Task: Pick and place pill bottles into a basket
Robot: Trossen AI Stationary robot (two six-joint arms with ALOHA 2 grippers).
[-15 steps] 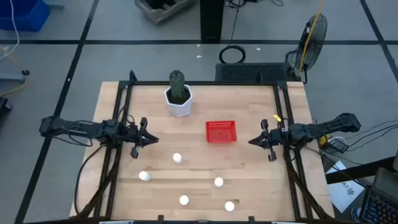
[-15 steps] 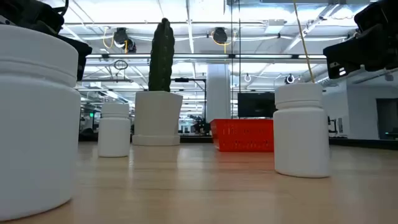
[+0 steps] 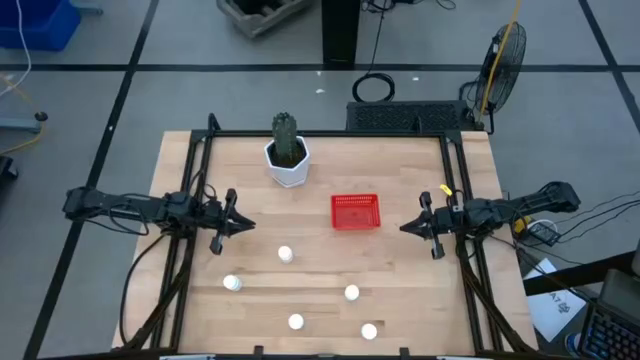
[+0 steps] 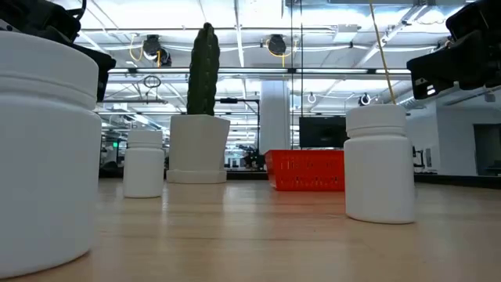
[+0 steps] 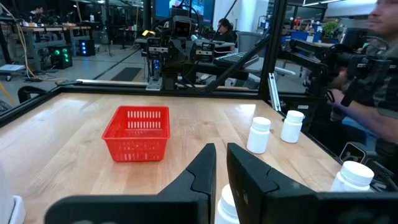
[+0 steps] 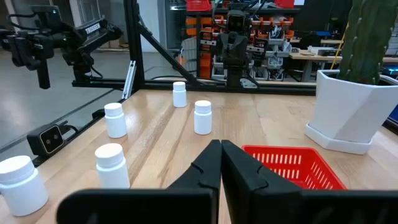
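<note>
My left claw (image 3: 238,227) hangs above the left side of the bench (image 3: 400,270), its fingers (image 5: 202,171) close together with only a thin slit between them, clamped on nothing; my right claw (image 3: 408,227) hangs above the right side, its fingers (image 6: 211,160) pressed together and likewise empty. The red basket (image 3: 355,212) sits between the two claws, nearer my right one, and nothing shows inside it; the white pot with the cactus (image 3: 288,153) stands beyond it toward the far edge. Five white pill bottles stand upright on the near half of the bench, all apart from one another: one (image 3: 285,254) nearest the middle, one (image 3: 232,284) to the left, one (image 3: 351,293) to the right, and two (image 3: 295,322) (image 3: 369,331) close to the near edge. No bottle carries a label I can read, and I make out no writing on basket or pot. In the low view one bottle (image 4: 43,149) is cut off by the frame edge; in my left wrist view a person (image 5: 373,68) beside the bench is only partly in frame.
</note>
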